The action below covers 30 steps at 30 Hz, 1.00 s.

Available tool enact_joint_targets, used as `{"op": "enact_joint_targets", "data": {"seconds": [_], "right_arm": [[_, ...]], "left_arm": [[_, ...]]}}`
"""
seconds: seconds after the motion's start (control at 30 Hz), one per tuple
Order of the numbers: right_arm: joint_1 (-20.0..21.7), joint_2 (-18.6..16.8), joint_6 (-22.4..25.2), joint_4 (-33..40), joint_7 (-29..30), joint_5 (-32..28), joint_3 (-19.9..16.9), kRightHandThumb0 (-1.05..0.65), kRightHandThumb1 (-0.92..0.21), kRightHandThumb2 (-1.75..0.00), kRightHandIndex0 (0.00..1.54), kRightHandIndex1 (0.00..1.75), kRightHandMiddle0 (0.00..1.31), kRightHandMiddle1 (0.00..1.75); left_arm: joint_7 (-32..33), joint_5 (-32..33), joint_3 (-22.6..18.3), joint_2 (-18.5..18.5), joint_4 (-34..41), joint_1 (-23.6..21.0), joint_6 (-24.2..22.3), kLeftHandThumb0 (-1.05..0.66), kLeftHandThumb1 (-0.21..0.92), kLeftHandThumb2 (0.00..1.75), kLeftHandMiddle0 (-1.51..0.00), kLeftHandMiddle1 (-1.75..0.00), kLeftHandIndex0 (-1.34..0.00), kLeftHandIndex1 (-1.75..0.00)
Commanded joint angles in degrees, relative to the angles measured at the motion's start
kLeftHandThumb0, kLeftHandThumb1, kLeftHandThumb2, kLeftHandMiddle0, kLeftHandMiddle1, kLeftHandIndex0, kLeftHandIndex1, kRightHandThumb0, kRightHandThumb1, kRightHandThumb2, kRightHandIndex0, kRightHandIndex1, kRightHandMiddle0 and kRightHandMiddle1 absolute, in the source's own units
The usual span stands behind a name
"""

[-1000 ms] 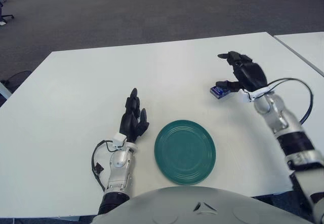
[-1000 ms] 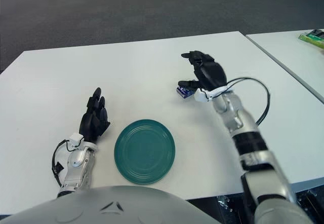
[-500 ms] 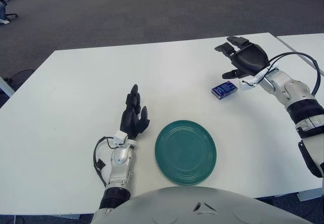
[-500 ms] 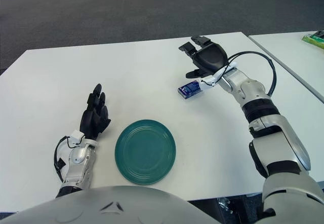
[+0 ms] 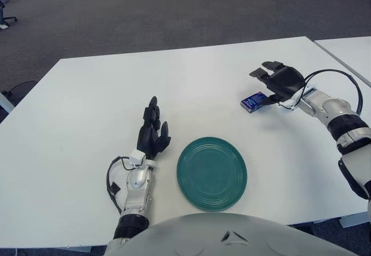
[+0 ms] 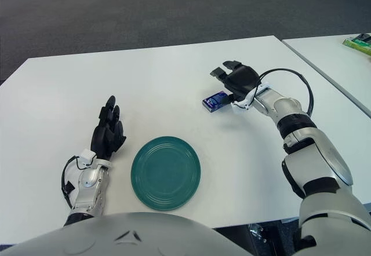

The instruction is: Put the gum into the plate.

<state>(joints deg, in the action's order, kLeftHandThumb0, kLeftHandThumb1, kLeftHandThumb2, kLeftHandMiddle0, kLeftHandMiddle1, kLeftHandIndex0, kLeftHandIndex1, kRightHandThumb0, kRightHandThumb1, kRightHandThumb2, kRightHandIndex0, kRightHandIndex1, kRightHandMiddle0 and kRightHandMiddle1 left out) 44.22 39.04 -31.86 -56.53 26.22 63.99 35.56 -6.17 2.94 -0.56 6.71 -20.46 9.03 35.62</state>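
Note:
A small blue gum pack [image 5: 254,101] lies on the white table [image 5: 87,99], to the right of and beyond the green plate [image 5: 212,173]. My right hand [image 5: 277,83] is low over the table just right of the gum, fingers spread, palm down, thumb next to the pack; it holds nothing. My left hand [image 5: 152,134] is held upright above the table left of the plate, fingers relaxed and empty.
A second white table [image 5: 352,50] stands at the right with a gap between; a green object [image 6: 360,43] lies on it. A black cable [image 5: 339,79] loops off my right forearm. Grey carpet lies beyond the table.
My right hand has dropped from above the gum to a lower height beside it, and the forearm has lowered. The gum, plate and left hand have not moved.

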Motion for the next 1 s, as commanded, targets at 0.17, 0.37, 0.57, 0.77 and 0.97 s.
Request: {"op": "enact_joint_targets", "data": {"seconds": [0.17,0.37,0.57,0.77,0.97], "right_arm": [[2.9,-4.1,-2.4,-4.6,-1.0,-1.3,2.6,-0.75,-0.92,-0.48,0.35,0.0,0.0,0.57],[1.7,-5.1,-2.1,-7.4,-0.2,-1.2,4.0,-0.75,-0.92,-0.48,0.34,0.0,0.0,0.56],[0.5,-5.2,-3.7,-8.6,-0.7,-2.4,4.7,-0.75,-0.92,-0.47,0.33,0.0,0.0,0.57],[-0.4,-5.6,-4.5,-9.8,-3.1,-4.1,4.8,-0.75,-0.92,-0.45,0.33,0.0,0.0,0.6],[-0.7,-6.5,-4.0,-11.7,-4.8,-4.6,5.3,-0.75,-0.92,-0.44,0.32,0.0,0.0,0.59]], "left_arm": [[1.4,1.4,0.8,4.8,-9.0,6.0,1.1,-1.01,0.92,0.66,-0.04,0.0,0.0,-0.26],[2.0,1.6,1.3,5.1,-7.4,6.8,0.4,-1.01,0.92,0.66,-0.04,0.0,0.0,-0.24],[1.9,2.7,1.2,5.0,-7.1,7.0,-0.2,-0.99,0.92,0.63,-0.04,0.0,0.0,-0.22],[1.5,3.4,1.1,5.2,-7.7,6.7,-0.4,-0.98,0.92,0.61,-0.03,0.0,0.0,-0.22],[1.8,3.5,1.3,5.9,-8.2,6.3,-0.3,-0.98,0.92,0.6,-0.03,0.0,0.0,-0.22]]}}
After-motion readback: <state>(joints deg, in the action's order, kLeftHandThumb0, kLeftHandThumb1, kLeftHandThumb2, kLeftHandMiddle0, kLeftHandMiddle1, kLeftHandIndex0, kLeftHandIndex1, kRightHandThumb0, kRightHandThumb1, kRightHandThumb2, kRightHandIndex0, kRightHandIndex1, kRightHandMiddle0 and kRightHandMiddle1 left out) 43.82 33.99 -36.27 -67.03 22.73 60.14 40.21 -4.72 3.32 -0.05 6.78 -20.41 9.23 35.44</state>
